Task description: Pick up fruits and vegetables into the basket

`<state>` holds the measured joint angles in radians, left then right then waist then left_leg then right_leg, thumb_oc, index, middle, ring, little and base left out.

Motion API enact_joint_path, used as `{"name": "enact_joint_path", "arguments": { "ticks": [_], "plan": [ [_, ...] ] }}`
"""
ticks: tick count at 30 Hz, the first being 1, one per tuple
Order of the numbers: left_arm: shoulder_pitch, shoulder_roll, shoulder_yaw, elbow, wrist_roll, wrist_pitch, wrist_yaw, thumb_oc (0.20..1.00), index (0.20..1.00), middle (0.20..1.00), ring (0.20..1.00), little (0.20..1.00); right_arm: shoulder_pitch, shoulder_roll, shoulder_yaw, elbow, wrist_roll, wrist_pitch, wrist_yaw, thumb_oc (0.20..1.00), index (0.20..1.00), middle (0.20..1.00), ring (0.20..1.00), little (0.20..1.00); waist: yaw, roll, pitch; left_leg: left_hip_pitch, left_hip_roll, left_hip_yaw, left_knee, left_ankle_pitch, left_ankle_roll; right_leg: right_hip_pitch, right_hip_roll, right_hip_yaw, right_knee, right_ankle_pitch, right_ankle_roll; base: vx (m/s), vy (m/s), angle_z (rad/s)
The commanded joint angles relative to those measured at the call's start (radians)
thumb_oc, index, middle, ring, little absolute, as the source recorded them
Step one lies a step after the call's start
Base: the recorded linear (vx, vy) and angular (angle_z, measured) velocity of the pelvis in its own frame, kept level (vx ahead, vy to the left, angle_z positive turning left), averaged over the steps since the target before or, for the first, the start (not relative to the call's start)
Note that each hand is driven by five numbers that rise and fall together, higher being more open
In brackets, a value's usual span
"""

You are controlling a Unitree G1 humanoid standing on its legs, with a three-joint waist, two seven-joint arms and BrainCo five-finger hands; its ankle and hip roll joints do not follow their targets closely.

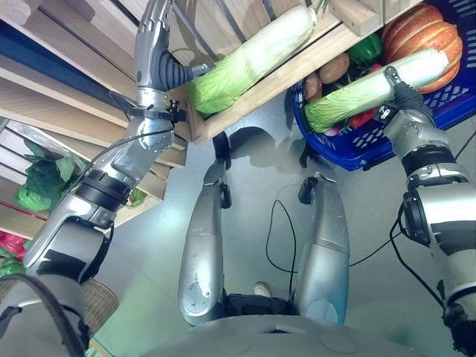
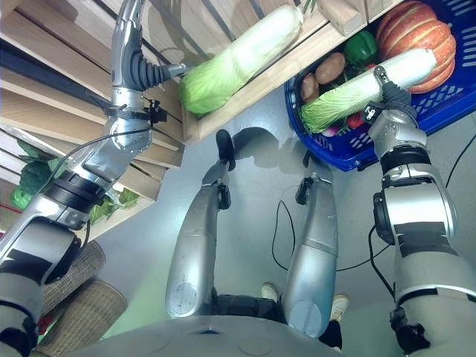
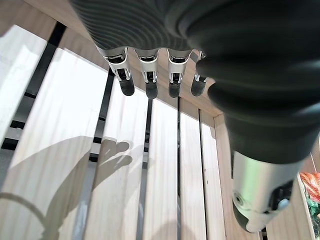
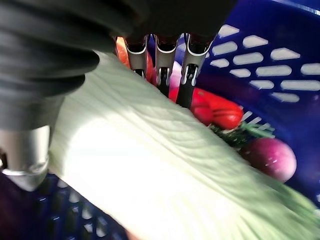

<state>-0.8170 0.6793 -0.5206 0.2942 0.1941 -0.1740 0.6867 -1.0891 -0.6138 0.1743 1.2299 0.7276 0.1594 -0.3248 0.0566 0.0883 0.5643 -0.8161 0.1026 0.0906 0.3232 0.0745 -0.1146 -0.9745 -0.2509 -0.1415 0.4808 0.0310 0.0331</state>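
Note:
My right hand [image 1: 400, 95] is opening on a long napa cabbage [image 1: 364, 91] that lies across the blue basket [image 1: 349, 152]. In the right wrist view its fingers [image 4: 161, 65] lie behind the pale cabbage [image 4: 150, 165]. In the basket are a pumpkin [image 1: 425, 33], a green pepper [image 1: 366, 48], a potato [image 1: 335, 67], a red pepper [image 4: 215, 110] and a purple onion [image 4: 272, 157]. A second napa cabbage [image 1: 249, 59] lies in a wooden crate [image 1: 297, 74]. Beside that cabbage my left hand [image 1: 152, 44] is open, with straight fingers [image 3: 150, 80] over the crate's slats and nothing in it.
Slatted wooden shelves [image 1: 44, 67] run along the left side. Leafy greens [image 1: 41, 182] and red produce [image 1: 11, 242] lie on the lower ones. A wicker basket [image 2: 74, 297] stands at the lower left. Grey floor spreads below the crate and the basket.

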Motion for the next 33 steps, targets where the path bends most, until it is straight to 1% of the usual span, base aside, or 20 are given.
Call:
{"name": "enact_joint_path", "arguments": {
  "ticks": [1,6,12,14,17,18,19,20,21,22,23,24,25,27,29,32,33],
  "plan": [
    [0.015,-0.008,0.011,-0.031,-0.019,-0.004,0.021,1.0,1.0,1.0,1.0,1.0,0.039,-0.046,0.049,0.012,-0.045,-0.028,-0.089,1.0,1.0,1.0,1.0,1.0,-0.015,0.098,-0.044,-0.085,-0.021,-0.004,0.121,-0.041,0.043,0.001,0.033,0.017,0.045,-0.025,0.05,0.0,0.0,0.0],
    [0.013,-0.009,0.003,-0.022,-0.026,0.002,0.028,1.0,1.0,1.0,1.0,1.0,0.037,-0.045,0.042,-0.016,-0.117,-0.09,-0.221,1.0,1.0,1.0,1.0,1.0,-0.024,0.095,-0.044,-0.086,-0.019,-0.003,0.125,-0.045,0.043,0.002,0.036,0.024,0.037,-0.018,0.055,0.0,0.034,0.01],
    [0.036,-0.006,0.012,-0.031,-0.025,0.007,0.046,1.0,1.0,1.0,1.0,1.0,0.08,-0.039,0.04,-0.138,-0.184,-0.146,-0.319,1.0,1.0,1.0,1.0,1.0,-0.039,0.086,-0.044,-0.073,-0.014,0.004,0.116,-0.044,0.038,0.016,0.043,0.03,0.021,-0.012,0.058,0.0,0.059,-0.01],
    [0.054,-0.008,0.022,-0.037,-0.014,0.01,0.051,1.0,1.0,1.0,1.0,1.0,0.115,-0.037,0.037,-0.209,-0.197,-0.17,-0.355,1.0,1.0,1.0,1.0,1.0,-0.045,0.079,-0.044,-0.063,-0.013,0.005,0.109,-0.043,0.036,0.026,0.045,0.029,0.011,-0.009,0.059,0.0,0.046,-0.02],
    [0.086,-0.01,0.039,-0.062,0.001,0.04,0.056,1.0,1.0,1.0,1.0,1.0,0.188,-0.033,0.035,-0.381,-0.227,-0.193,-0.433,1.0,1.0,1.0,1.0,1.0,-0.06,0.067,-0.044,-0.051,-0.01,0.01,0.101,-0.043,0.033,0.038,0.05,0.032,0.002,-0.007,0.06,0.0,0.057,-0.03],
    [0.099,-0.01,0.049,-0.065,0.009,0.048,0.057,1.0,1.0,1.0,1.0,1.0,0.219,-0.032,0.024,-0.44,-0.246,-0.212,-0.453,1.0,1.0,1.0,1.0,1.0,-0.066,0.062,-0.044,-0.045,-0.008,0.011,0.098,-0.042,0.032,0.043,0.052,0.034,0.0,-0.007,0.06,0.0,0.063,-0.04],
    [0.114,-0.011,0.059,-0.068,0.017,0.057,0.053,1.0,1.0,1.0,1.0,1.0,0.252,-0.028,0.01,-0.501,-0.271,-0.222,-0.467,1.0,1.0,1.0,1.0,1.0,-0.072,0.058,-0.044,-0.039,-0.006,0.012,0.094,-0.042,0.031,0.05,0.054,0.035,-0.002,-0.007,0.061,0.0,0.052,-0.04],
    [0.12,-0.011,0.061,-0.071,0.02,0.059,0.053,1.0,1.0,1.0,1.0,1.0,0.265,-0.025,0.005,-0.521,-0.28,-0.226,-0.472,1.0,1.0,1.0,1.0,1.0,-0.073,0.057,-0.044,-0.035,-0.005,0.012,0.092,-0.041,0.03,0.053,0.054,0.036,-0.003,-0.007,0.061,0.0,0.053,-0.03],
    [0.134,-0.013,0.07,-0.077,0.025,0.072,0.051,1.0,1.0,1.0,1.0,1.0,0.3,-0.021,-0.01,-0.586,-0.302,-0.236,-0.483,1.0,1.0,1.0,1.0,1.0,-0.08,0.052,-0.044,-0.026,-0.004,0.014,0.088,-0.041,0.03,0.061,0.056,0.037,-0.005,-0.007,0.062,0.0,0.078,-0.01],
    [0.155,-0.018,0.088,-0.085,0.034,0.091,0.047,1.0,1.0,1.0,1.0,1.0,0.36,-0.006,-0.031,-0.7,-0.361,-0.256,-0.494,1.0,1.0,1.0,1.0,1.0,-0.094,0.044,-0.044,-0.01,-0.002,0.02,0.078,-0.039,0.028,0.076,0.059,0.041,-0.015,-0.005,0.064,0.0,0.103,-0.03],
    [0.17,-0.022,0.101,-0.091,0.036,0.103,0.039,1.0,1.0,1.0,1.0,1.0,0.397,0.004,-0.041,-0.768,-0.396,-0.275,-0.49,1.0,1.0,1.0,1.0,1.0,-0.101,0.04,-0.044,0.001,-0.001,0.024,0.072,-0.039,0.027,0.085,0.06,0.042,-0.02,-0.004,0.065,0.0,0.114,-0.05],
    [0.188,-0.025,0.116,-0.097,0.042,0.113,0.031,1.0,1.0,1.0,1.0,1.0,0.438,0.016,-0.049,-0.852,-0.435,-0.277,-0.492,1.0,1.0,1.0,1.0,1.0,-0.109,0.034,-0.044,0.012,0.0,0.028,0.068,-0.038,0.026,0.096,0.061,0.044,-0.025,-0.004,0.066,0.0,0.119,-0.08],
    [0.209,-0.029,0.132,-0.103,0.043,0.126,0.012,1.0,1.0,1.0,1.0,1.0,0.489,0.033,-0.058,-0.942,-0.471,-0.302,-0.476,1.0,1.0,1.0,1.0,1.0,-0.12,0.029,-0.044,0.025,0.0,0.032,0.062,-0.038,0.024,0.108,0.062,0.048,-0.031,-0.003,0.068,0.01,0.103,-0.08],
    [0.23,-0.03,0.148,-0.106,0.04,0.145,-0.017,1.0,1.0,1.0,1.0,1.0,0.54,0.05,-0.065,-1.022,-0.519,-0.331,-0.452,1.0,1.0,1.0,1.0,1.0,-0.133,0.022,-0.044,0.043,0.001,0.038,0.055,-0.037,0.021,0.124,0.062,0.052,-0.038,-0.002,0.07,0.01,0.11,-0.11],
    [0.261,-0.032,0.175,-0.102,0.025,0.186,-0.055,1.0,1.0,1.0,1.0,1.0,0.615,0.073,-0.058,-1.16,-0.655,-0.364,-0.409,1.0,1.0,1.0,1.0,1.0,-0.16,0.011,-0.044,0.081,0.005,0.05,0.042,-0.033,0.015,0.155,0.063,0.063,-0.053,0.003,0.075,0.02,0.16,-0.16],
    [0.288,-0.037,0.197,-0.072,-0.022,0.206,-0.082,1.0,1.0,1.0,1.0,1.0,0.658,0.067,-0.05,-1.246,-0.739,-0.389,-0.354,1.0,1.0,1.0,1.0,1.0,-0.181,0.002,-0.044,0.129,0.012,0.066,0.025,-0.029,0.009,0.194,0.06,0.071,-0.075,0.008,0.08,0.03,0.141,-0.17],
    [0.296,-0.041,0.201,-0.052,-0.044,0.201,-0.087,1.0,1.0,1.0,1.0,1.0,0.668,0.061,-0.046,-1.267,-0.763,-0.393,-0.335,1.0,1.0,1.0,1.0,1.0,-0.187,0.0,-0.044,0.146,0.014,0.071,0.018,-0.028,0.007,0.209,0.058,0.073,-0.084,0.01,0.081,0.03,0.13,-0.14]
  ]
}}
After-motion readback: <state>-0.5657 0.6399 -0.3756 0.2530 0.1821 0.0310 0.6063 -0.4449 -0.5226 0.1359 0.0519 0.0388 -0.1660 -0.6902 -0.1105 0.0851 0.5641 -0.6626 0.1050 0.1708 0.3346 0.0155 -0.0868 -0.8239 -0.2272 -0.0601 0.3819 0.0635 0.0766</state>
